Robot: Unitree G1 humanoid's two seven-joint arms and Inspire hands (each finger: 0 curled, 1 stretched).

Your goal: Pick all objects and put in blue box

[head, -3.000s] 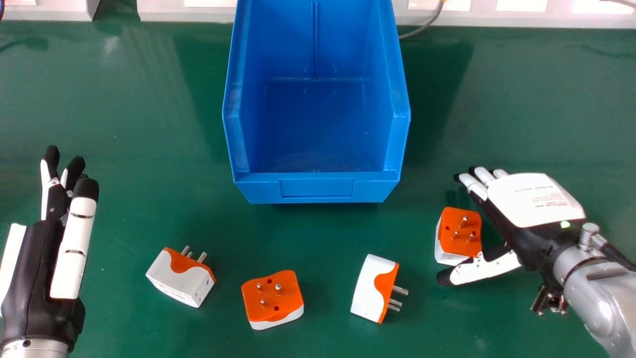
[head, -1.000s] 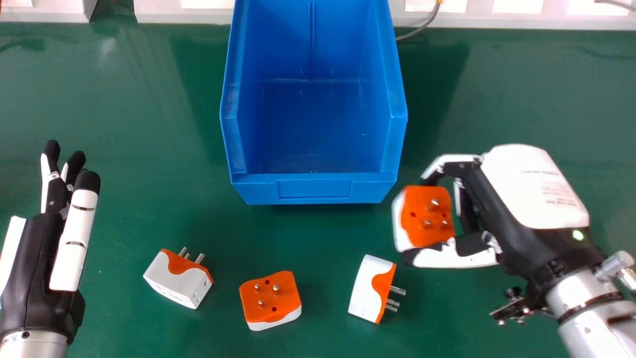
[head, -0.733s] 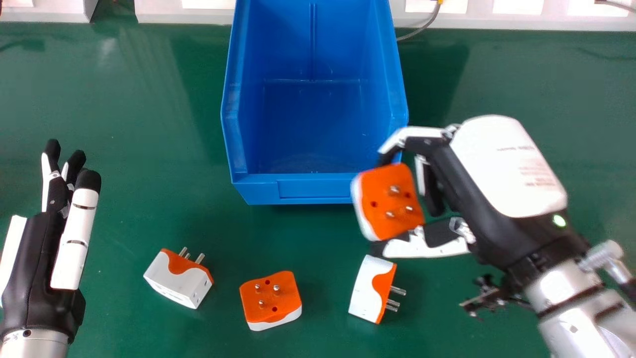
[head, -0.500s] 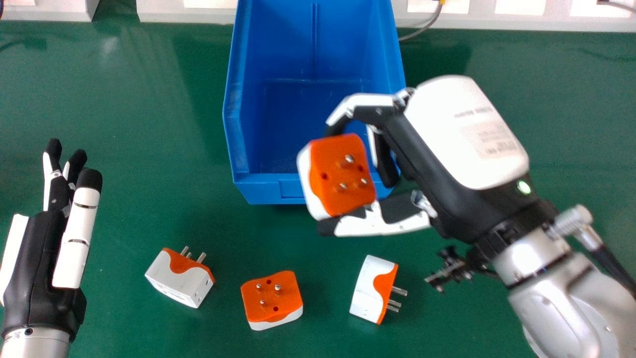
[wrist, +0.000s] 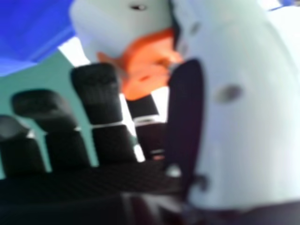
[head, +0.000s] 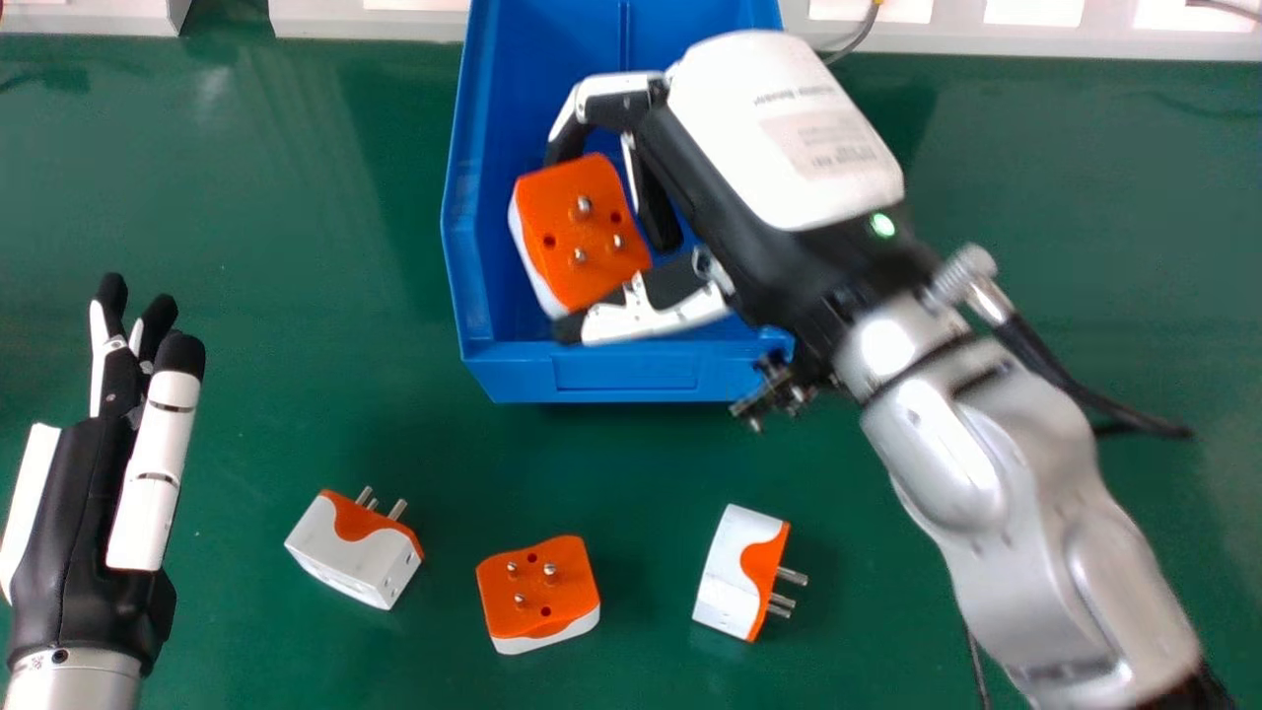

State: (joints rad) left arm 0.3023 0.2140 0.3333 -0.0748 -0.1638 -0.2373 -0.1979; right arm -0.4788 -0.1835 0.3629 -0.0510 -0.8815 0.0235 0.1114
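Observation:
In the head view my right hand [head: 749, 148] is over the blue box [head: 626, 373], its fingers and thumb closed on an orange and white adapter [head: 582, 232] with its pins facing up. The right hand view shows that adapter [wrist: 124, 28] between the thumb and fingers of my right hand [wrist: 110, 105]. Three more adapters lie on the green table: one at the left [head: 355, 552], one in the middle [head: 537, 592] with pins up, and one at the right [head: 741, 572] with pins sideways. My left hand [head: 89, 493] is open at the left edge.
The green table [head: 296, 296] surrounds the box. White frames [head: 1085, 30] run along its far edge, with a grey cable beside the box. My right forearm crosses the table's right side, passing above and to the right of the right-hand adapter.
My right hand has taken hold of the adapter that lay at the right, lifted it and carried it left and away over the box. The left hand has barely shifted.

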